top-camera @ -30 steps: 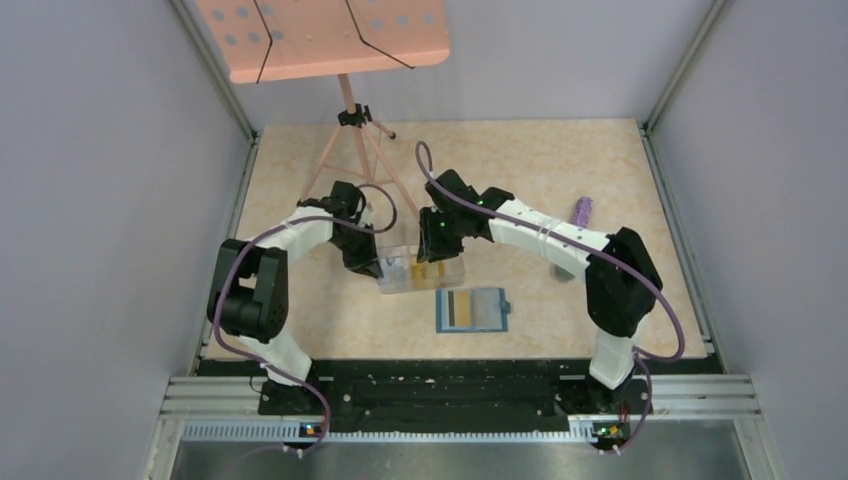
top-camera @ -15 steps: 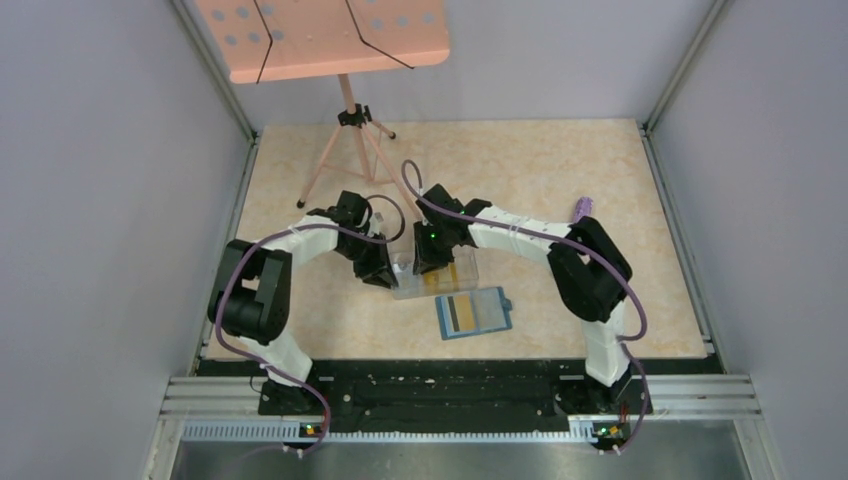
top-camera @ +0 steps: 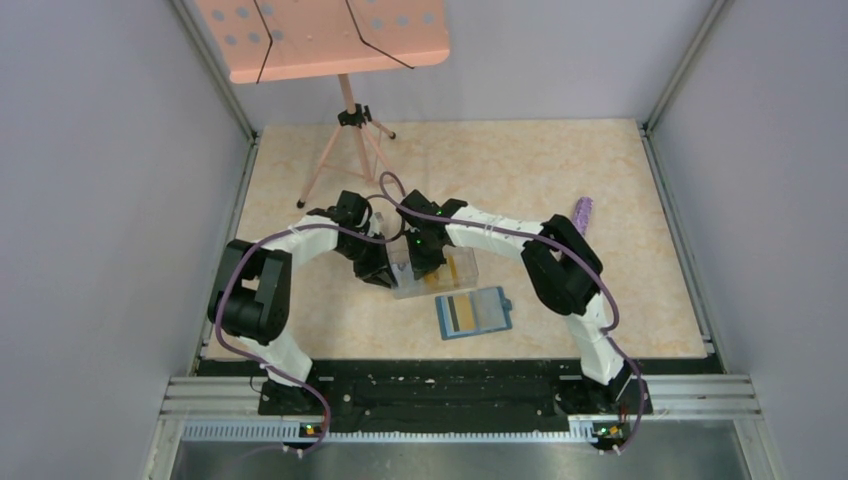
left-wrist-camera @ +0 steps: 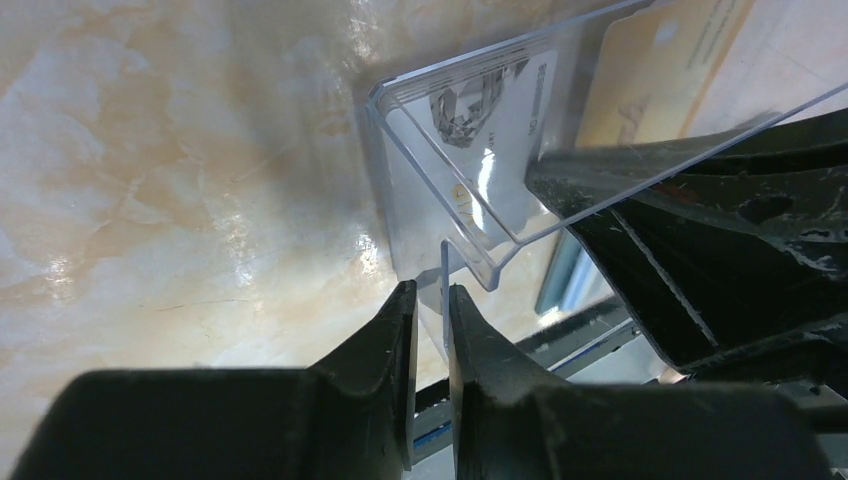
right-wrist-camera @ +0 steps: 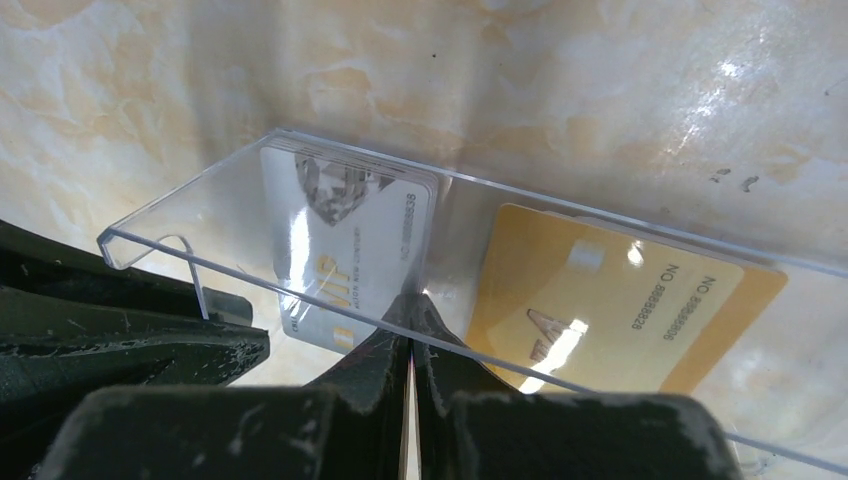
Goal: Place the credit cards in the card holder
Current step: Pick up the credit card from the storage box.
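Right fingers (right-wrist-camera: 383,372) were clenched at the clear box (right-wrist-camera: 190,205), between grey card (right-wrist-camera: 345,250) and gold card (right-wrist-camera: 610,300); hold unconfirmed. Left fingers (left-wrist-camera: 388,345) pinched its wall. Likely pick-up step: next, carry one card to the card holder (top-camera: 490,310) nearby.

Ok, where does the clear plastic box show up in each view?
Top external: clear box mid-table, just beyond the teal card holder.
Left wrist: clear box upper right, one corner reaching down to centre.
Right wrist: clear box stretches across the middle, left to lower right.
Shared landmark: the pale grey card inside it, seen in both wrist views; unclear from above.
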`<action>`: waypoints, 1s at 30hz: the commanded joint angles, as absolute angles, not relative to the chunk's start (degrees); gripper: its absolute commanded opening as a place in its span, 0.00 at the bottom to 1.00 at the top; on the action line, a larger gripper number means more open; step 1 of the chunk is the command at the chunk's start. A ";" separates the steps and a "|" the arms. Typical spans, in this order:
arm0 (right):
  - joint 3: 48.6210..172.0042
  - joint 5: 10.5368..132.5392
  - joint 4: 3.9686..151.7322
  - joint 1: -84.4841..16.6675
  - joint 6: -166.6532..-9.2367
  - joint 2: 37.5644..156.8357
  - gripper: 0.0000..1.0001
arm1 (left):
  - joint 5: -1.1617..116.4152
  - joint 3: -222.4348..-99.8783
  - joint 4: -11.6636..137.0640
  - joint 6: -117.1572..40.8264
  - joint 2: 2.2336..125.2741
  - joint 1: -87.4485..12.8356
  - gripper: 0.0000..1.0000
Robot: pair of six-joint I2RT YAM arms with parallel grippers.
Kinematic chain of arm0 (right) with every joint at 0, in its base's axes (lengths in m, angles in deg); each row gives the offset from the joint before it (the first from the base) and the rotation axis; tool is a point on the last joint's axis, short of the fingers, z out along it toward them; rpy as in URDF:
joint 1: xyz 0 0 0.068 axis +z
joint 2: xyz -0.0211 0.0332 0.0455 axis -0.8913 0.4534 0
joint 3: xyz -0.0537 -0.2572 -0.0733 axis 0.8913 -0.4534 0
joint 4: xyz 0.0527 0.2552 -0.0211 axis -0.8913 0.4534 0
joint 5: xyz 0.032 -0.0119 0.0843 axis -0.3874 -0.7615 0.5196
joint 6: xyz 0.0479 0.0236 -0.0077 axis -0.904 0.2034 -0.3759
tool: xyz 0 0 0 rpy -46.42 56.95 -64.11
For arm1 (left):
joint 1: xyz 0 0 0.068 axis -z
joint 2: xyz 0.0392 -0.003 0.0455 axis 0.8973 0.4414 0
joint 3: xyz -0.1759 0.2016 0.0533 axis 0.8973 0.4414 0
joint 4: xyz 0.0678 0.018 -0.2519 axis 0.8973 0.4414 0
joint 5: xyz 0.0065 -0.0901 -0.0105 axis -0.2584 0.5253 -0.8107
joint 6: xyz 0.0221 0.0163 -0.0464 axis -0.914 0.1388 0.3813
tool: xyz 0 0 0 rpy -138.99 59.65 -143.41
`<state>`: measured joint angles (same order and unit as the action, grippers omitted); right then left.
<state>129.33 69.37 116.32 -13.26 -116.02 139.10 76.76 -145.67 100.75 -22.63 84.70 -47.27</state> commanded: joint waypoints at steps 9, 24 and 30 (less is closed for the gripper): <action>125.36 62.22 120.28 -12.66 -114.04 135.87 0.01 | 76.58 -146.27 99.94 -23.64 84.55 -47.20 0.12; 122.74 62.00 120.01 -13.05 -115.04 135.01 0.48 | 77.75 -146.29 99.88 -23.82 84.52 -47.13 0.11; 122.43 63.55 118.67 -13.46 -115.93 133.91 0.67 | 78.14 -146.47 99.96 -23.95 84.43 -47.15 0.11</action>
<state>122.55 66.18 116.00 -13.06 -115.74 134.16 76.85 -145.70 100.75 -22.72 84.73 -47.25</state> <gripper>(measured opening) 0.619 0.184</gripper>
